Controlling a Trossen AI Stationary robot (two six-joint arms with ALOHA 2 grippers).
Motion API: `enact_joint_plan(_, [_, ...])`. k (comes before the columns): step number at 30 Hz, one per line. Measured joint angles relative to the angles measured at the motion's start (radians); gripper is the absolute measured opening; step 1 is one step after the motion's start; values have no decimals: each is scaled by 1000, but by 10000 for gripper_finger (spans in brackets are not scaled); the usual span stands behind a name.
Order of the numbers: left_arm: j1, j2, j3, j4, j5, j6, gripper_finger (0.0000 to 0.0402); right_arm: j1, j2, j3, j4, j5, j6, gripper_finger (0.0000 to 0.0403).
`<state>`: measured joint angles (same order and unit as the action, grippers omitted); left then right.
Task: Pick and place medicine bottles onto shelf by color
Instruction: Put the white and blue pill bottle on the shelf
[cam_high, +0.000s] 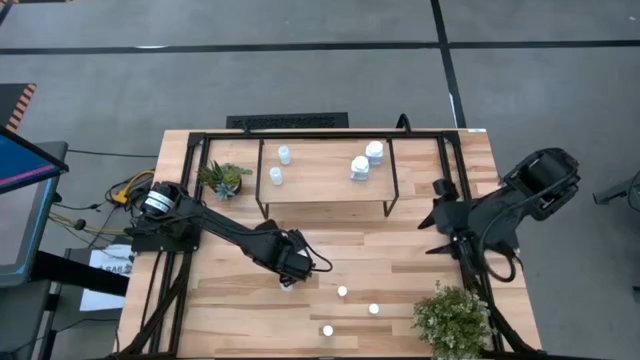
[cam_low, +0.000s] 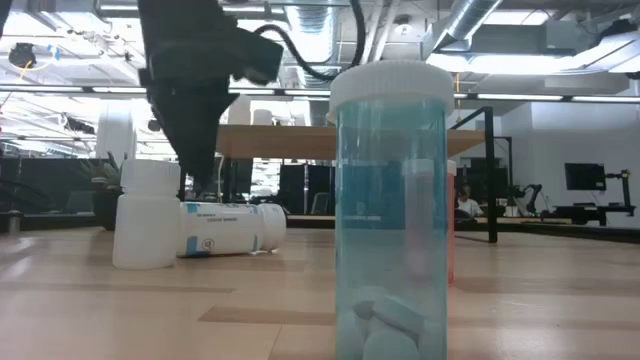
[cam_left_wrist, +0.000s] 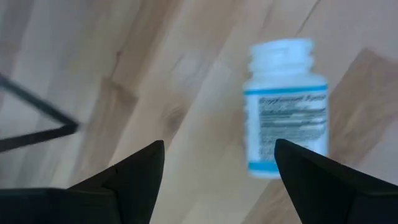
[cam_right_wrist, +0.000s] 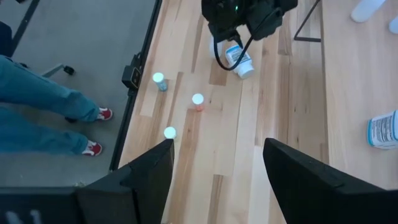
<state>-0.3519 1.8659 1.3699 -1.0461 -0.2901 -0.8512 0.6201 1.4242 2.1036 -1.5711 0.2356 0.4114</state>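
Observation:
A white medicine bottle with a blue-edged label lies on its side on the table, in front of the shelf. It also shows in the low view and the right wrist view. My left gripper is open just above it and touches nothing; it shows in the high view and the low view. Several bottles stand on the shelf. Three small bottles stand near the table's near edge. My right gripper is open and empty at the table's right side.
A second white bottle stands upright beside the lying one. A clear blue bottle stands close to the low camera. Green potted plants stand at the near right and far left. A person's legs show beside the table.

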Motion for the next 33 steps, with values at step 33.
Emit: enact_joint_plan(33, [43,133,118,184,58,47,290,0,69,1,0,0,-29,272])
